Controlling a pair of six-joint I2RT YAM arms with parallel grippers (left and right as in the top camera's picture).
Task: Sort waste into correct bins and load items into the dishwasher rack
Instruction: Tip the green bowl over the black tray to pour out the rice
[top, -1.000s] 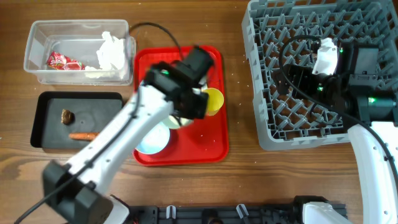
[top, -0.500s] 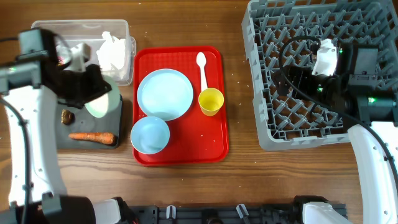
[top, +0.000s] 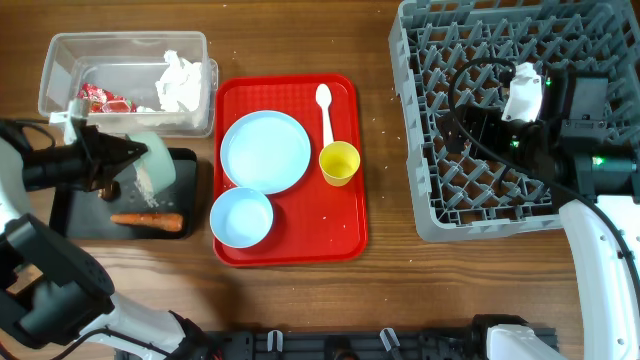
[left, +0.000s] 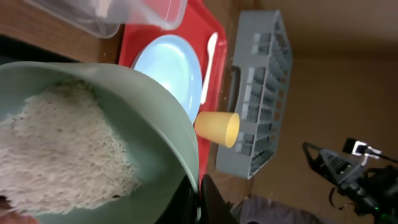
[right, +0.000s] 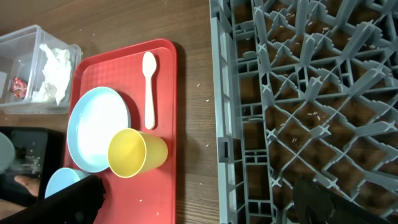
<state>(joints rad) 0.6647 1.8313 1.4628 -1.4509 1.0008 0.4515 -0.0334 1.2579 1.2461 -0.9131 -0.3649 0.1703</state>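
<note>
Rice bowl (left: 163, 118) between left fingers (left: 211, 203)

The wooden table (top: 385, 150) carries four things, well spread: a clear tub (top: 125, 38) at the far left, a black tray (top: 75, 215) just below it, a red tray (top: 320, 225) mid-table, and a grey rack (top: 410, 120) at the right. Pale specks (right: 198, 85), perhaps rice, dot the wood.

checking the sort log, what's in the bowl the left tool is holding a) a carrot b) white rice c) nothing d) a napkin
b: the left wrist view shows white rice heaped inside the tilted bowl.
</note>
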